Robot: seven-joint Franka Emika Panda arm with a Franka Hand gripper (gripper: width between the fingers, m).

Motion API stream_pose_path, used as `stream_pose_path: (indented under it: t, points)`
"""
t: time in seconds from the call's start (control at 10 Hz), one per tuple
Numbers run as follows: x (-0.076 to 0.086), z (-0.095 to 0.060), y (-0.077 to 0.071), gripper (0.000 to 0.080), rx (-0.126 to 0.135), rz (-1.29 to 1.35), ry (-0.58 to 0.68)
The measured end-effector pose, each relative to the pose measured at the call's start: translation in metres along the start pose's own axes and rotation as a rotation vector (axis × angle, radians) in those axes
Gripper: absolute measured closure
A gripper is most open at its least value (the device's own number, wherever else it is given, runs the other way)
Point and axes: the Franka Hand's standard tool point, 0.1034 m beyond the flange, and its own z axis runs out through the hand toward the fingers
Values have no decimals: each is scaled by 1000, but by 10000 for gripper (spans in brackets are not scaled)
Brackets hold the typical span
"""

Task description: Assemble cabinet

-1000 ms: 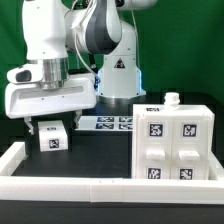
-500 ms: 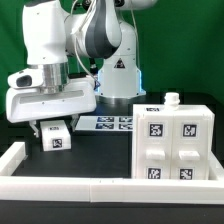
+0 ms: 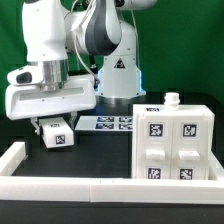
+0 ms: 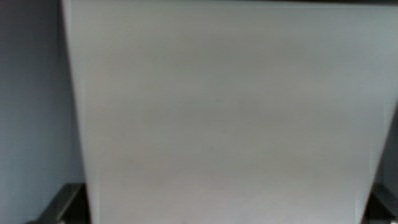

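Contact sat right between the jaws: the gripper (image 3: 55, 130) was closed on a small white block (image 3: 57, 139), with a dark finger against each side face and the block's tag turned toward the exterior camera. From the wrist camera, that block's pale flat surface filled almost the whole picture, so nothing beneath the jaws could be read there. Whether the block hung just clear of the dark table (image 3: 100, 152) or touched it could not be told. A little behind the jaws, toward the exterior view's right, the marker board (image 3: 110, 122) lay flat, apart from the block. Below and in front of the jaws ran the low white border rail (image 3: 70, 185), also untouched. Farthest from the jaws, well off to the exterior view's right, stood the cabinet (image 3: 175, 140), an upright box with four tagged panels on its front and a small knob on top. By my judgement the coming move turned on this sideways offset. The cabinet lay to one side of the jaws with open table between them. Its long axis looked vertical, and the single arm would have to carry the block across.
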Motion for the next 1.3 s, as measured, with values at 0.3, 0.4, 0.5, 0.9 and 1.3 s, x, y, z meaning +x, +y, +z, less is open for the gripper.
stream_pose_path:
  t: [0.3, 0.4, 0.5, 0.9, 1.3]
  points:
    - [49, -66, -30, 243, 1, -5, 21]
    - [63, -76, -39, 243, -6, 9, 33]
    - [81, -88, -52, 243, -11, 74, 37]
    - [166, -119, -93, 243, -33, 190, 60]
    - [162, -115, -94, 243, -29, 168, 53]
